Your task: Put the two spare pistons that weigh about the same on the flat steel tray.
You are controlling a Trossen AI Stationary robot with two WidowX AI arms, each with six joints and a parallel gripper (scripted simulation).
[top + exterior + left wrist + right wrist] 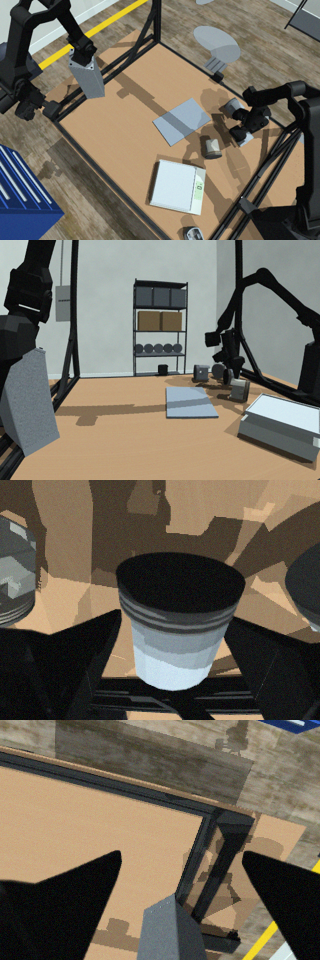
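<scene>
The flat steel tray (180,121) (191,401) lies empty in the middle of the bench. My left gripper (240,126) (230,369) (171,617) is open around a piston (247,139) (175,645) that lies on its side on the bench, with its fingers on either side of it. Other pistons (233,105) (201,372) (15,585) lie close by. One piston (213,148) (240,389) lies between the tray and the scale. Another piston (193,233) lies at the bench's near edge. My right gripper (181,856) is open and empty, high over the far corner.
A white scale (178,187) (281,420) stands near the tray. A grey block (86,77) (25,405) (170,935) stands under the right arm's base. Black frame rails (108,178) run round the bench.
</scene>
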